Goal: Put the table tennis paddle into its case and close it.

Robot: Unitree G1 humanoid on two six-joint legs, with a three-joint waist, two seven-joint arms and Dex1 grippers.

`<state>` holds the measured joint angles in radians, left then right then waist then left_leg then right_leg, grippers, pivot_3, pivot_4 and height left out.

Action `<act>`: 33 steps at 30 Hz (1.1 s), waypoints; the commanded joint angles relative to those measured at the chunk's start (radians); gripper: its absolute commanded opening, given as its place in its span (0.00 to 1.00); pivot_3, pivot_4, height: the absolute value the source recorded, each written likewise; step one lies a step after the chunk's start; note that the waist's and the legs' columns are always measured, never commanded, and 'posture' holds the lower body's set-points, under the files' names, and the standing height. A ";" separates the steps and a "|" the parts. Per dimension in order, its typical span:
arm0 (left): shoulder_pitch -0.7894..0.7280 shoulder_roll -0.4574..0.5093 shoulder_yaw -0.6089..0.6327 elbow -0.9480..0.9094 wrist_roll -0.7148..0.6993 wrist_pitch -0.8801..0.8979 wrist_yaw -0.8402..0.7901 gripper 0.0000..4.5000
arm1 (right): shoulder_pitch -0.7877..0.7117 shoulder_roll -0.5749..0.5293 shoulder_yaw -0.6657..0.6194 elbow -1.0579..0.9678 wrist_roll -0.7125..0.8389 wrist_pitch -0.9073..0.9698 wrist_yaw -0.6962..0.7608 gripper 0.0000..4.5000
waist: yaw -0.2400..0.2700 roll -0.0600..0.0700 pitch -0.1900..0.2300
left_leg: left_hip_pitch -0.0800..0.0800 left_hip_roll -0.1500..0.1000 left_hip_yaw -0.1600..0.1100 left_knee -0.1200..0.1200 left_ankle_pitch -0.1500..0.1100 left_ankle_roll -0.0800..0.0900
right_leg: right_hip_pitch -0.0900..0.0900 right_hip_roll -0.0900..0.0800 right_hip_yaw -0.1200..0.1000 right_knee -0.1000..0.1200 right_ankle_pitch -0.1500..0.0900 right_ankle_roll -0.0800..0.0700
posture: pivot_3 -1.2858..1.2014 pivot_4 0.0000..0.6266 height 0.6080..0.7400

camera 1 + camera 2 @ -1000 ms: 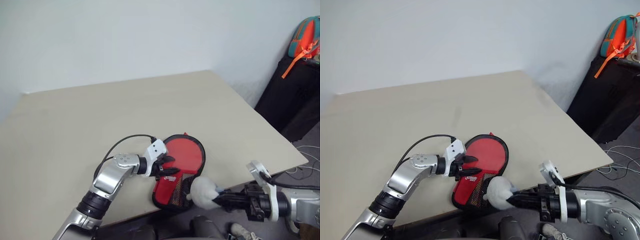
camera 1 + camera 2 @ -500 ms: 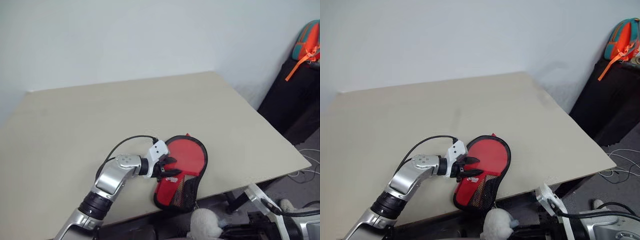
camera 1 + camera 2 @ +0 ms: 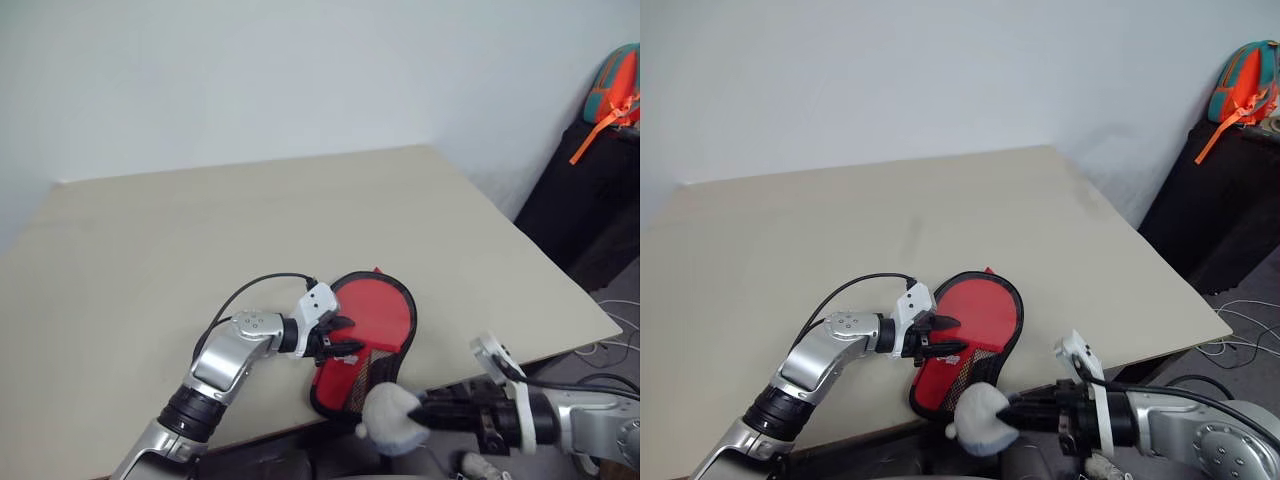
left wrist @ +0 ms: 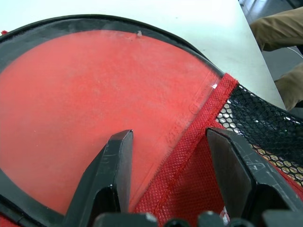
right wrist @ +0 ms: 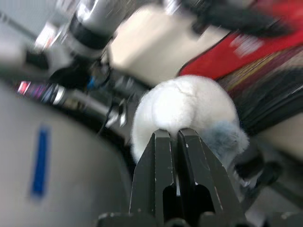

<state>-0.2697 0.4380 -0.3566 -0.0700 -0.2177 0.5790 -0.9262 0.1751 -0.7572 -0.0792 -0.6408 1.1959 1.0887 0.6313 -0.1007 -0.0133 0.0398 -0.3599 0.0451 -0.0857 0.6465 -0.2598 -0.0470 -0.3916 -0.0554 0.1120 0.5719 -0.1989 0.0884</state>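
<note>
Left gripper [image 3: 340, 337] sits with its two black fingers [image 4: 111, 175] spread apart, resting on the soft red paddle-shaped zip case with black trim and clear plastic window [image 3: 367, 335], not clamped around anything: one finger over the clear window, the other over the red fabric band beside the black mesh part. Under the window a round red face fills the case's wide end, apparently the table tennis paddle's red rubber blade [image 4: 85, 109] already inside; handle can't be seen, and can't tell if the zip is closed. Case lies flat just ahead of the left fingertips, near the front edge of the beige tabletop [image 3: 250, 230], its narrow mesh end pointing at that edge. Right gripper [image 3: 1012, 415] is above table height at the front table edge, black fingers pressed tight together, with a small white-grey fluffy rounded lump [image 3: 392, 418] at its tip; the fingers seem to pinch a bit of it, though the wrist view is blurry. That lump hangs just off the case's narrow end, close to it; contact can't be judged. Far right, off the table, a teal and orange bag [image 3: 617, 83] sits on a black stand [image 3: 585, 190]; cables [image 3: 610, 335] on the floor.
</note>
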 commanded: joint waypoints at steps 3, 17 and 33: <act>0.037 0.012 -0.066 0.088 0.032 0.069 -0.003 0.57 | -0.081 0.096 0.027 0.033 0.013 -0.022 -0.098 0.01 | 0.001 0.003 -0.002 | 0.000 0.000 -0.002 -0.001 0.000 0.000 | 0.000 0.000 -0.001 0.001 0.000 0.000 | 0.52 0.00 1.00; 0.037 0.015 -0.055 0.078 0.032 0.073 0.011 0.57 | -0.175 0.233 0.043 0.171 -0.084 -0.031 -0.235 0.12 | 0.000 0.007 -0.004 | 0.000 -0.001 -0.002 -0.001 0.000 0.000 | 0.000 0.000 -0.001 0.001 0.000 0.000 | 0.52 0.00 1.00; -0.053 -0.059 0.197 0.220 -0.097 0.083 0.094 0.57 | -0.197 0.299 -0.026 0.196 -0.084 -0.111 -0.241 0.90 | 0.000 0.008 -0.003 | -0.001 -0.001 -0.003 -0.002 0.000 0.000 | -0.003 0.000 -0.003 0.002 0.000 0.000 | 0.52 0.00 1.00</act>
<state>-0.3188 0.3713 -0.1824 0.0858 -0.3280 0.6396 -0.8630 0.0032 -0.4709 -0.0622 -0.4349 1.0929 1.0167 0.3933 -0.1010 -0.0052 0.0371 -0.3608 0.0443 -0.0891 0.6449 -0.2597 -0.0469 -0.3961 -0.0549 0.1087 0.5742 -0.1988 0.0886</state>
